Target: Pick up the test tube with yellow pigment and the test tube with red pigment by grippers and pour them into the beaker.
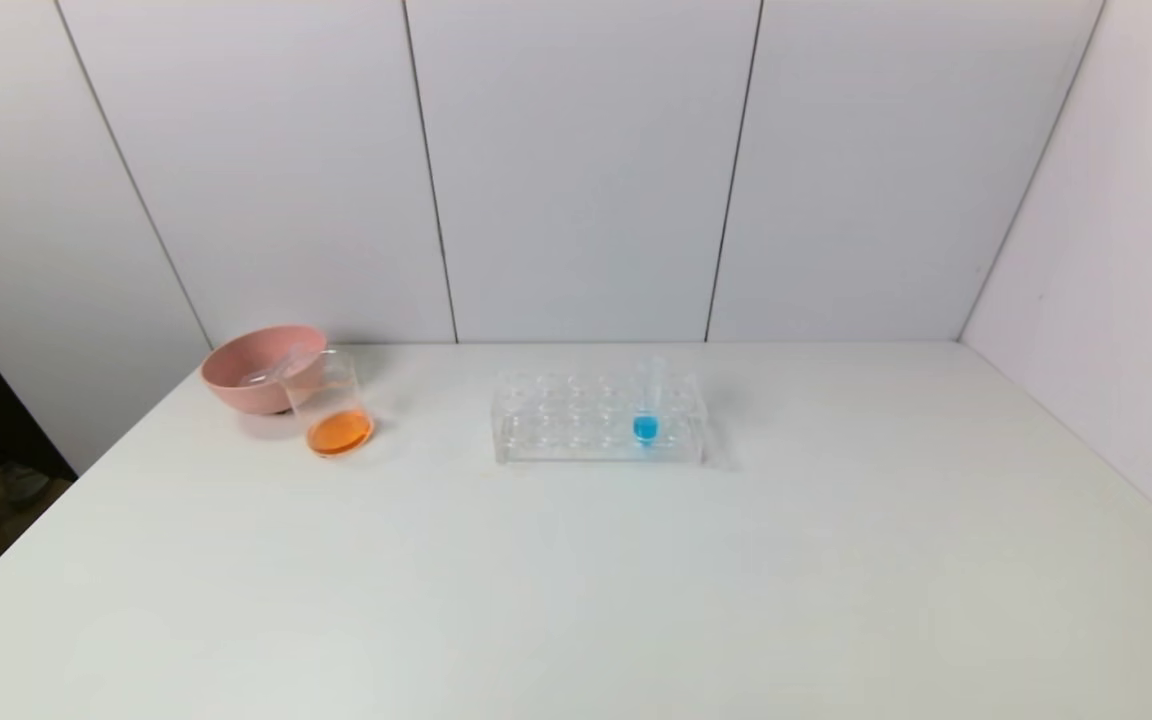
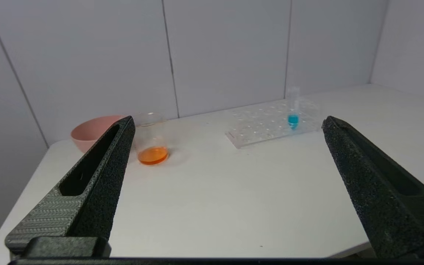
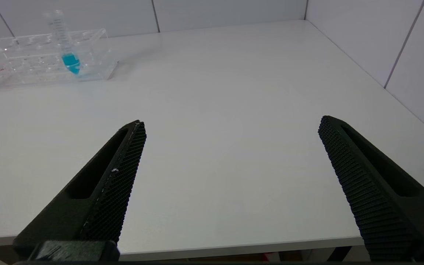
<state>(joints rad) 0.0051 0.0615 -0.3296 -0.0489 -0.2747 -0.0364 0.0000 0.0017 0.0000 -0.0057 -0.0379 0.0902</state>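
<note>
Both pincers, left pincer (image 2: 226,123) and right pincer (image 3: 230,123), hang released at the near edge of the tabletop (image 1: 576,580), grasping nothing.

We see the beaker (image 1: 329,403) at the far left, touching the pink bowl (image 1: 258,365) on its right side and holding a shallow layer of orange liquid. We make out what looks like a clear empty tube lying in the bowl, though we cannot tell which one. Near the middle, well apart from the beaker, the clear rack (image 1: 599,418) holds one upright tube with blue liquid (image 1: 647,403). Neither the yellow nor the red liquid shows in any tube.
</note>
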